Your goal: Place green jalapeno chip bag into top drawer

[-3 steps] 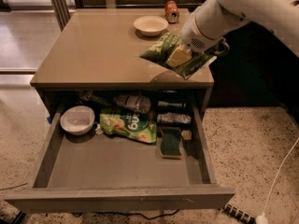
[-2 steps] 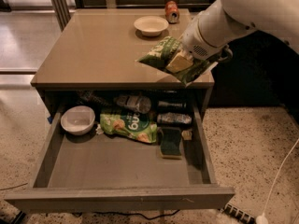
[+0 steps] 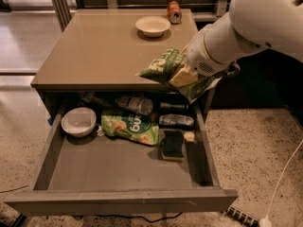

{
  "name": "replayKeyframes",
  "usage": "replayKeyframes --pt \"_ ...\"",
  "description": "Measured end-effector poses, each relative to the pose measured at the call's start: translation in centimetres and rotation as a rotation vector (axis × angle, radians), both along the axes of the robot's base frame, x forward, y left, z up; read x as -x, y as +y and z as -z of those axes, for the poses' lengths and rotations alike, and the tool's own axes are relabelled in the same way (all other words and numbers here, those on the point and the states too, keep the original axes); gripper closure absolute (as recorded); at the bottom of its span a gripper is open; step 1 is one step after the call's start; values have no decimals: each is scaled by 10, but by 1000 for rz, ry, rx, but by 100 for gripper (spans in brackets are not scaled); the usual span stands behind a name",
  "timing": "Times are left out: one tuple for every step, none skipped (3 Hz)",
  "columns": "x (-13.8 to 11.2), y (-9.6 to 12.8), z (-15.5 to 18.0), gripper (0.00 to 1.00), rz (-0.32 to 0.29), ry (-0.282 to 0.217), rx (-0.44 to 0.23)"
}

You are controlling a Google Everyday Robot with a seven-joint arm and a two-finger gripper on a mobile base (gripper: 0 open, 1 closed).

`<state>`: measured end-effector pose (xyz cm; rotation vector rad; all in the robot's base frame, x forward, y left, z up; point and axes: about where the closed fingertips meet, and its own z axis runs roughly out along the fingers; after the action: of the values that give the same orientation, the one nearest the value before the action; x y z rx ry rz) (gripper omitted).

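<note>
The green jalapeno chip bag is a crinkled dark-green foil bag, held in the air over the right front edge of the cabinet top. My gripper is shut on it, at the end of my white arm coming in from the upper right. The top drawer is pulled wide open below the bag, its flat grey front panel nearest the camera. The bag hangs above the drawer's back right part.
In the drawer lie a white bowl, a lighter green bag, a plastic bottle, a dark packet and a dark sponge. On the cabinet top stand a white bowl and a can. A white cable runs over the floor at right.
My gripper has carried the chip bag a little to the left, over the cabinet's right front corner. The drawer's contents have not moved.
</note>
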<state>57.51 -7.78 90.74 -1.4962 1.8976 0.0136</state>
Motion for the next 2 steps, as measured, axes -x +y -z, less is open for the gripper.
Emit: replayKeyframes --pt "7 11 48 100 -16 56 23" --pt "7 11 48 100 -16 57 22"
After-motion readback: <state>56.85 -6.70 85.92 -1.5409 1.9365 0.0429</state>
